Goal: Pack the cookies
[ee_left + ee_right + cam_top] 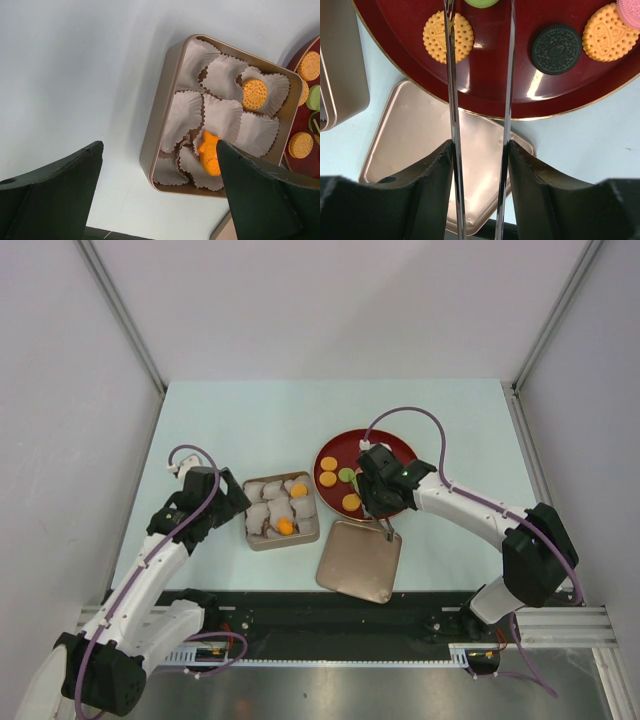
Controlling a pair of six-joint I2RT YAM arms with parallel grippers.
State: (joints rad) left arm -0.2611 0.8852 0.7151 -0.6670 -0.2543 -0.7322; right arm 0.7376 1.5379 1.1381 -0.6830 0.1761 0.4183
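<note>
Wide left fingers (50,195) by tin (156,130) — right fingers (420,200) clamped on tongs (451,100) above cookies (436,37) on plate (480,65)

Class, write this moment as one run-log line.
left gripper: open beside tin | right gripper: shut on tongs over red plate | tin: two orange cookies

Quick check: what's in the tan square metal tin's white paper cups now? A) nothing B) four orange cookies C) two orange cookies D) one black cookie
C: two orange cookies lie in the paper cups of the tan square metal tin; other cups look empty.
</note>
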